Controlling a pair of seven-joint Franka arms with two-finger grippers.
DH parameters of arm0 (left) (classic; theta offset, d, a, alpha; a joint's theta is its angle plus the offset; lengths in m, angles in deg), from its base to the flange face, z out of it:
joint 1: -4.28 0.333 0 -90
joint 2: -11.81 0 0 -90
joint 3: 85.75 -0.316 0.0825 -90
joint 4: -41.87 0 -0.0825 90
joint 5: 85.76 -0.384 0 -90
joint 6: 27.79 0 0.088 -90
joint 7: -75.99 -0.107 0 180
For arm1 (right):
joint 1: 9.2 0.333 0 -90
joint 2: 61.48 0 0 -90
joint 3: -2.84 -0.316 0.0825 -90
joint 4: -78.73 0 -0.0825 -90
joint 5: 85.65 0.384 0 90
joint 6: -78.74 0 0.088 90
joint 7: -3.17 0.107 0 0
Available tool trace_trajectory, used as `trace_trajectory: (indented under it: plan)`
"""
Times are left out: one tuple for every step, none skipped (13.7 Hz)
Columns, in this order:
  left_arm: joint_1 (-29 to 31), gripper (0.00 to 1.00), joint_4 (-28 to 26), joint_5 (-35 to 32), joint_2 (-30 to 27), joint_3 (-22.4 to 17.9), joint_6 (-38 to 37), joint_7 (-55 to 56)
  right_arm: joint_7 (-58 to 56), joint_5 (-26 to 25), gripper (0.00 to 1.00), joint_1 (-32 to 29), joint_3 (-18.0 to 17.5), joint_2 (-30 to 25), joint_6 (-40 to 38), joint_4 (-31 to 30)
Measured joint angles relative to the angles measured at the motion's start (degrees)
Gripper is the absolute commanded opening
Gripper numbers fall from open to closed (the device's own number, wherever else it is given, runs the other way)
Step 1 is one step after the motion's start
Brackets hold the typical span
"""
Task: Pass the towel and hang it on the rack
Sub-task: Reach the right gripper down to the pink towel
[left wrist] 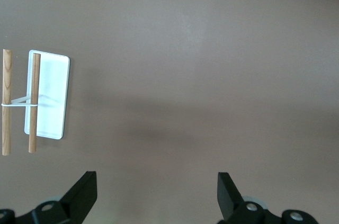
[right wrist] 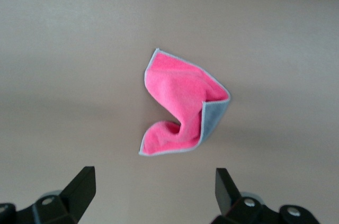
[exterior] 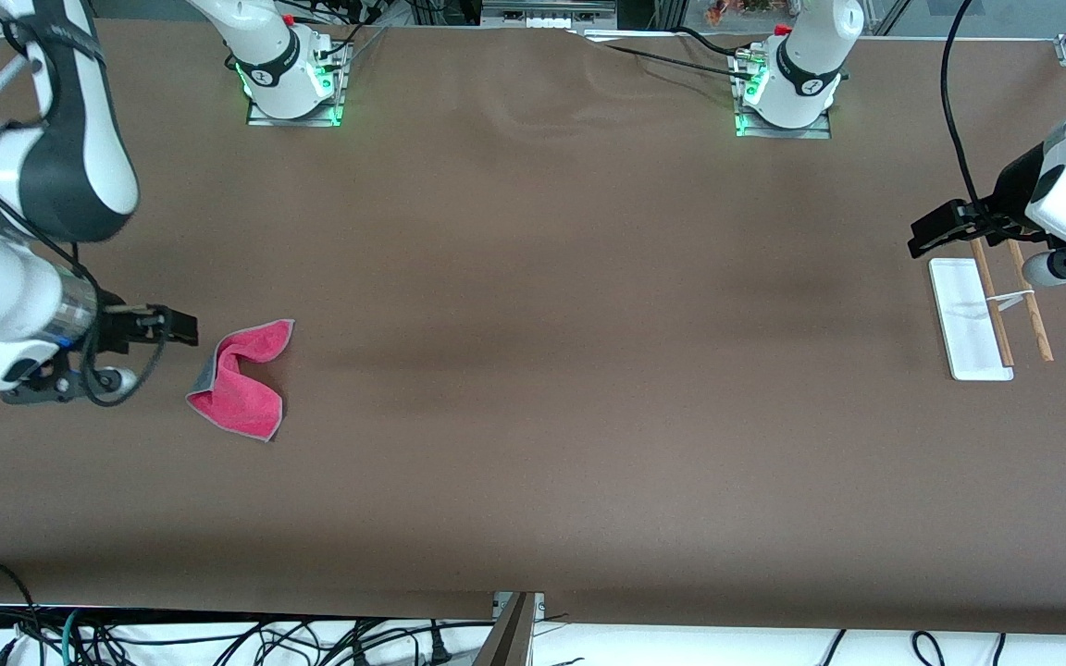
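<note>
Lying crumpled on the desk (exterior: 533, 370) at the right arm's end, the towel (exterior: 241, 379) shows me its pink face, a grey corner folded up, long axis running toward the front camera. My right hand (exterior: 183, 326) hovers just beside it, fingers spread wide, empty. My left hand (exterior: 923, 236) hangs open by the rack (exterior: 968, 324), holding nothing

Non-task items: table surface and cabling.
A brown table covering (exterior: 533, 370) spans nearly the whole front frame, with faint wrinkles near the upper centre. Two metal base plates (exterior: 294, 113) sit along the top edge, lit green. Tangled black cables (exterior: 218, 638) run along the bottom left over a white surface. A black cable (exterior: 949, 102) hangs at the upper right.
</note>
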Motion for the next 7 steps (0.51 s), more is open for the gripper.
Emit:
trace_trajectory:
  plan:
    - [0.0,1.00,0.0,0.0,0.0,0.0,0.0,0.0,0.0,0.0,1.00,0.0,0.0,1.9,1.5,0.0]
    - [0.0,1.00,0.0,0.0,0.0,0.0,0.0,0.0,0.0,0.0,1.00,0.0,0.0,3.7,2.9,0.0]
    - [0.0,1.00,0.0,0.0,0.0,0.0,0.0,0.0,0.0,0.0,1.00,0.0,0.0,5.4,4.3,0.0]
    - [0.0,1.00,0.0,0.0,0.0,0.0,0.0,0.0,0.0,0.0,1.00,0.0,0.0,7.2,5.7,0.0]
    - [0.0,1.00,0.0,0.0,0.0,0.0,0.0,0.0,0.0,0.0,1.00,0.0,0.0,8.8,7.0,0.0]
    - [0.0,1.00,0.0,0.0,0.0,0.0,0.0,0.0,0.0,0.0,1.00,0.0,0.0,10.2,8.2,0.1]
    - [0.0,1.00,0.0,0.0,0.0,0.0,0.0,0.0,0.0,0.0,1.00,0.0,0.0,11.5,9.5,0.1]
